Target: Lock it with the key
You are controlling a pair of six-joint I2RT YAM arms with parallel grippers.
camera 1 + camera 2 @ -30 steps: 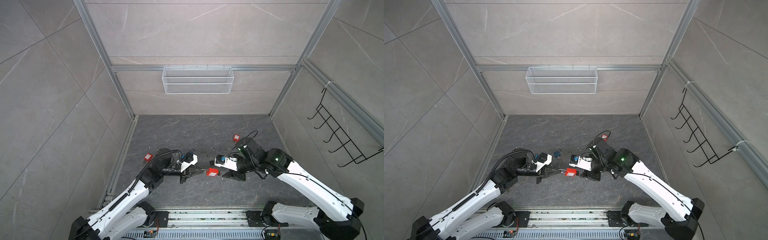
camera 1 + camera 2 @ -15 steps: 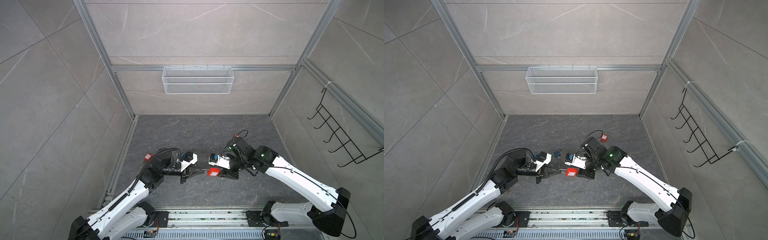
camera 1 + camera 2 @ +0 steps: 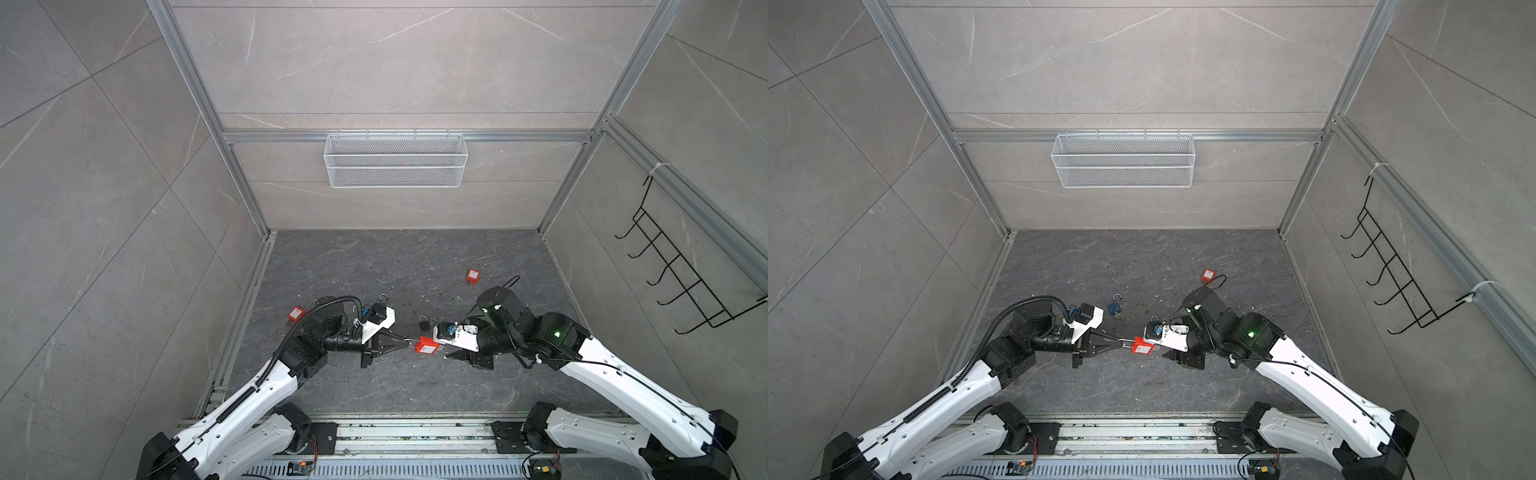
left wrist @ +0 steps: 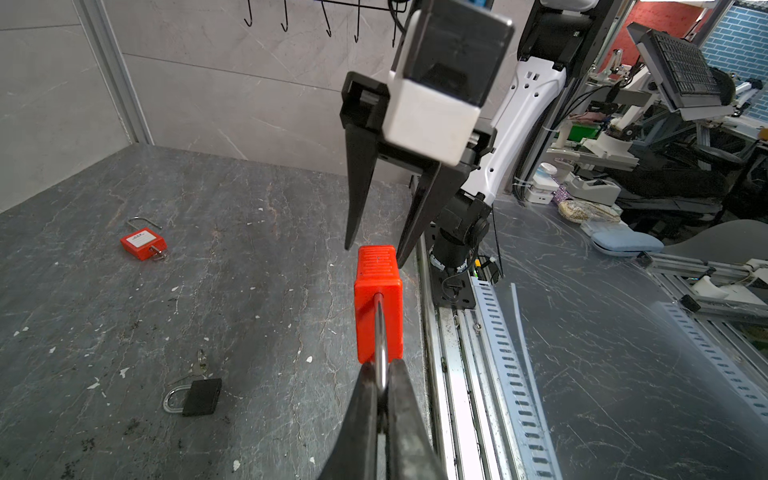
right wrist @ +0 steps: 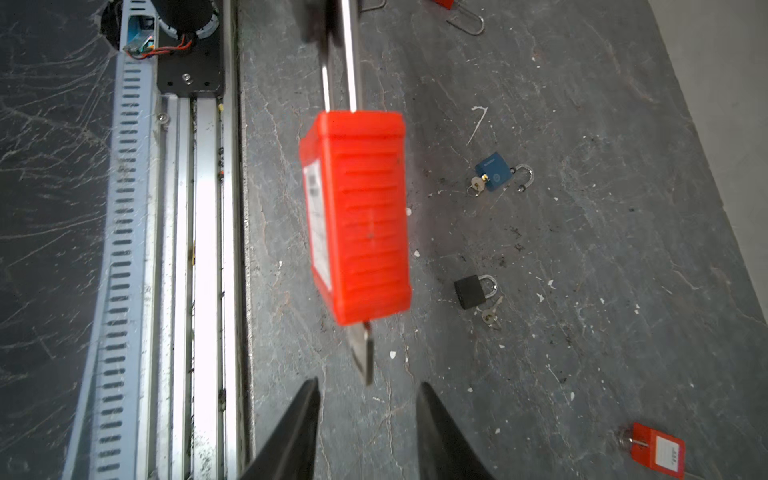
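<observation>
A red padlock (image 3: 427, 345) (image 3: 1142, 347) hangs in the air over the front of the floor. My left gripper (image 3: 409, 341) (image 4: 382, 370) is shut on its steel shackle. The lock's ribbed body (image 4: 379, 303) points away from that gripper. A silver key (image 5: 361, 351) sticks out of the lock's bottom end (image 5: 357, 216); the lock body hides it in the left wrist view. My right gripper (image 3: 442, 348) (image 5: 368, 384) faces that end with its jaws open. The key's tip lies level with the fingertips, between them, and touches neither.
Loose padlocks lie on the dark floor: a black one (image 3: 424, 322) (image 5: 473, 291), a blue one (image 3: 1113, 306) (image 5: 494, 176), and red ones at the far right (image 3: 473, 275) and at the left (image 3: 296, 313). A rail (image 3: 415, 432) runs along the front edge. A wire basket (image 3: 395, 166) hangs on the back wall.
The right gripper's jaws have narrowed and its arm has shifted at the lock's key end. The left gripper and the red padlock have stayed where they were.
</observation>
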